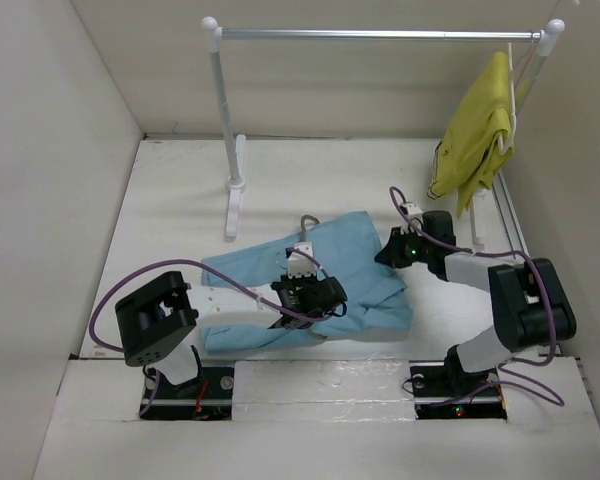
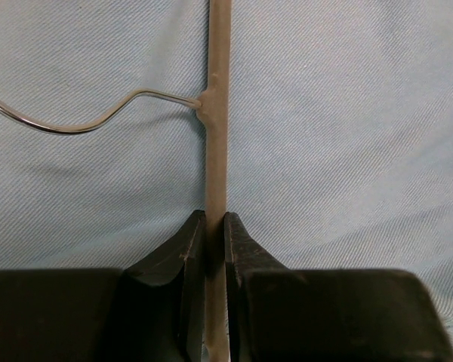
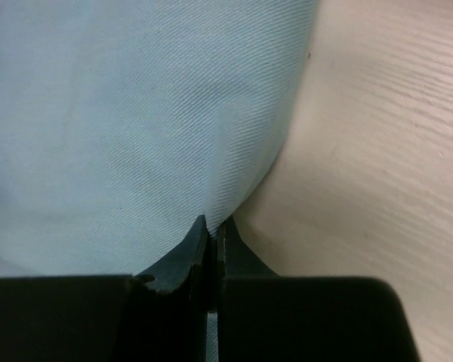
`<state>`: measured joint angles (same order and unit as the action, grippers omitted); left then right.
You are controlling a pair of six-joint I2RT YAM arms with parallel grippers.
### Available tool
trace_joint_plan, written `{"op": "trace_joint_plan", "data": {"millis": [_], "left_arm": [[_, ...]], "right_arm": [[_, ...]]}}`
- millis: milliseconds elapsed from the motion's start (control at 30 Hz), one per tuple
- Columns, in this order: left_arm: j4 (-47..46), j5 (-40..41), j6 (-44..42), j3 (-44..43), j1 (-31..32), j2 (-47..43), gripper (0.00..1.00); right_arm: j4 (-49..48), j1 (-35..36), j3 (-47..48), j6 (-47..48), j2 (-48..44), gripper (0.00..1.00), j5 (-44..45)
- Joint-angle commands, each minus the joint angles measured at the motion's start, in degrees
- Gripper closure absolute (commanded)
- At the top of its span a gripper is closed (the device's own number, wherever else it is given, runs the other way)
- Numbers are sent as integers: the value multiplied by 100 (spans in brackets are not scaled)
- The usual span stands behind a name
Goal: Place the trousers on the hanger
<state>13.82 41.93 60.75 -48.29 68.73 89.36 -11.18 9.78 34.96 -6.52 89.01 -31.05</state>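
Observation:
The light blue trousers (image 1: 365,285) lie spread flat on the table between my two arms. The grey wire hanger (image 2: 217,143) rests on top of them, its curved hook (image 2: 68,127) bending off to the left in the left wrist view. In the top view the hanger's curved end peeks out past the cloth's far edge. My left gripper (image 2: 215,226) is shut on the hanger's straight bar, over the middle of the trousers (image 2: 347,113). My right gripper (image 3: 214,226) is shut on a fold at the right edge of the trousers (image 3: 136,113), low against the table (image 3: 385,151).
A white clothes rack (image 1: 380,35) stands at the back, its left foot (image 1: 235,200) just beyond the trousers. A yellow-green garment (image 1: 477,140) hangs on a whitish hanger at the rack's right end. Pale walls close in the left, back and right sides.

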Motion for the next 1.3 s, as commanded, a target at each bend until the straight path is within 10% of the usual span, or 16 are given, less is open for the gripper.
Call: {"op": "trace_joint_plan", "data": {"millis": [0,933,1267], "left_arm": [[287,96,86,118,35,-165,100],[1052,325,534,-14,35,90,100],[1175,447,429,-733,184,345,100]], "right_arm": [[122,-361,-182,-60,-681,100,98],[2129,-2876,-323,1584,-1870,100,3],[1750,-2332,-245,1654,-939,100,-183]]}}
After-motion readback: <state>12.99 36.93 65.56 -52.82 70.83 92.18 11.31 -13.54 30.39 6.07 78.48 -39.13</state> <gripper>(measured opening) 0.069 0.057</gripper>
